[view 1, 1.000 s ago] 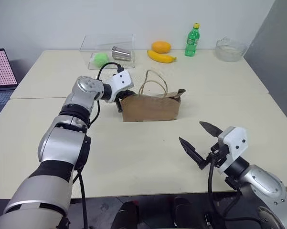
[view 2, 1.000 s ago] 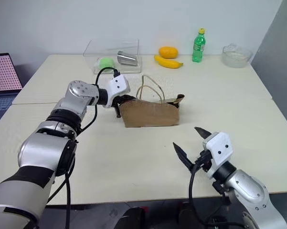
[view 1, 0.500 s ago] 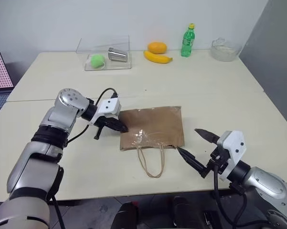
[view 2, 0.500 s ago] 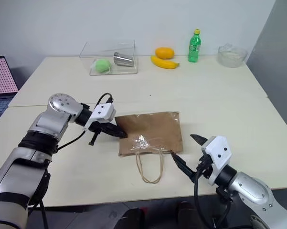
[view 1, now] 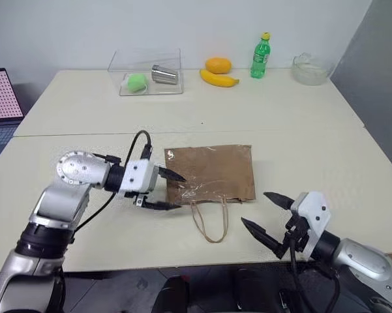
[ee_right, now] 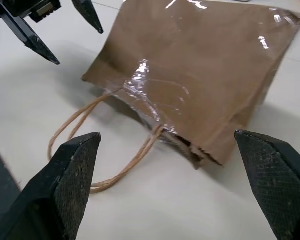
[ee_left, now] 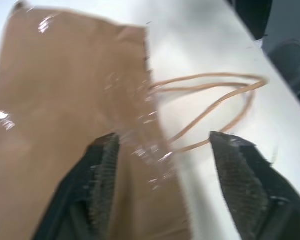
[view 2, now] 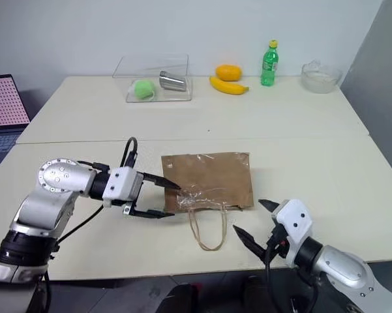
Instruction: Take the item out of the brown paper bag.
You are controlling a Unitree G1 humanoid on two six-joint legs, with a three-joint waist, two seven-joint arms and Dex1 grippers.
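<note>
Brown paper bag (view 1: 211,172) lying flat on the pale table (view 1: 300,124), near the middle, mouth turned toward the near edge. Tan cord handles (view 1: 210,223) looped out onto the table on the near side. Some shiny clear film or tape crinkled along the mouth edge (ee_right: 154,97). Can't see the item itself, so can't tell if it's in the bag.

Left hand (view 1: 171,191) just off the bag's near-left corner, pointing right, fingers spread with nothing between them. One fingertip right at the bag's left edge, the other lower, just beside the near-left corner; can't tell if either actually touches the paper. In the left wrist view, bag (ee_left: 65,115) and handles (ee_left: 209,95) sitting right past the two fingers.

Right hand (view 1: 264,210) down at the near right, one fingertip just beside the bag's near-right corner as seen from above, fingers spread wide and empty. Right wrist view looking across the bag's mouth, with the left hand's black fingertips (ee_right: 40,47) showing beyond the far corner.

Along the far edge of the table: clear box (view 1: 150,68) with a green ball (view 1: 136,81) and a metal cup (view 1: 164,75) in it, then an orange fruit (view 1: 218,65), a banana (view 1: 219,79), a green bottle (view 1: 261,56) and a glass bowl (view 1: 310,68). Laptop (view 1: 1,104) off at the far left.
</note>
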